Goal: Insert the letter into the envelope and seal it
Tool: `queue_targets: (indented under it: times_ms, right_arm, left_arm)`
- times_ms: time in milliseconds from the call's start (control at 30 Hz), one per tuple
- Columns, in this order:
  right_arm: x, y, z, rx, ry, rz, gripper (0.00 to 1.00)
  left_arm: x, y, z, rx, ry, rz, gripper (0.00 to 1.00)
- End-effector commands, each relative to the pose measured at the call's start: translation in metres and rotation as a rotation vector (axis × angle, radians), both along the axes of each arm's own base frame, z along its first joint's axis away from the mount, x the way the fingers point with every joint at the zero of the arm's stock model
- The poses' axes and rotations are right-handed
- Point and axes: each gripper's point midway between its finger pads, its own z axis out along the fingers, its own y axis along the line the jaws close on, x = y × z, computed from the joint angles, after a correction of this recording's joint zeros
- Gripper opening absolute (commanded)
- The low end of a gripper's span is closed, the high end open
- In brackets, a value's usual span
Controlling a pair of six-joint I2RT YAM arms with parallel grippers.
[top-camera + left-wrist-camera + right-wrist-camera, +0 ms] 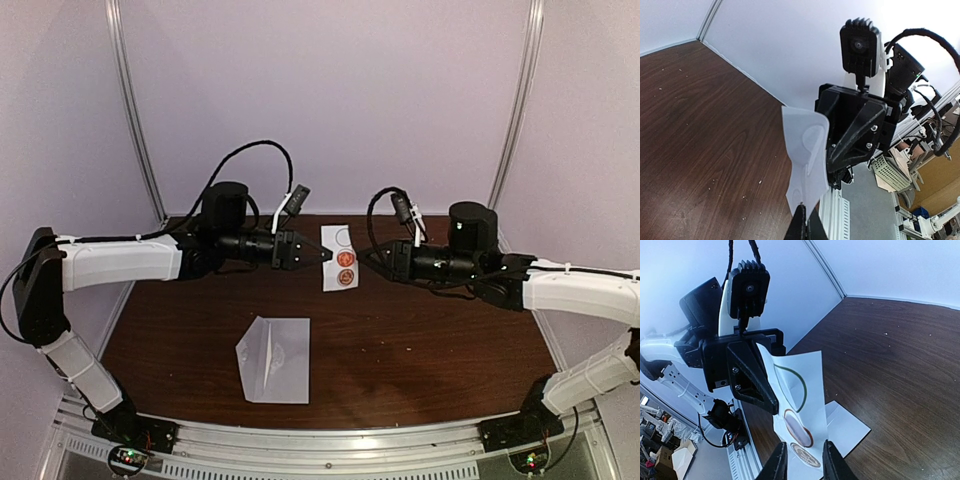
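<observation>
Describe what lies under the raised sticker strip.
Brown table shows around the strip; the patch directly beneath it is covered in the top view. The envelope lies nearer, apart from it.

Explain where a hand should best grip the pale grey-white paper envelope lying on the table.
Probably the triangular flap of the pale grey-white paper envelope, approached from the left: the body lies flat, while the flap's point juts left, offering an edge.
</observation>
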Motion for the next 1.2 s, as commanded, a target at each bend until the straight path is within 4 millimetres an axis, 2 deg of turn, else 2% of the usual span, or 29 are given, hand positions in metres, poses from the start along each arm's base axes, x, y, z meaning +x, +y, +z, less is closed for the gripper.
queue_targets:
  times_ms: [0, 800, 1033, 1167]
  right_arm:
    - [-0.002, 0.011, 0.013, 0.018, -0.030, 0.044, 0.24]
    - [-0.005, 0.023, 0.010, 0.012, -0.028, 0.087, 0.12]
    - [-0.003, 0.023, 0.009, 0.009, -0.029, 0.079, 0.01]
    - [-0.004, 0.022, 0.010, 0.012, -0.031, 0.079, 0.00]
  left_arm:
    - [-0.004, -0.002, 0.006, -0.027, -0.025, -0.030, 0.00]
    - [-0.005, -0.003, 0.004, -0.025, -0.020, -0.038, 0.00]
    - [-0.005, -0.003, 0.003, -0.022, -0.017, -0.037, 0.00]
    - [-0.004, -0.002, 0.003, -0.021, -0.016, -0.032, 0.00]
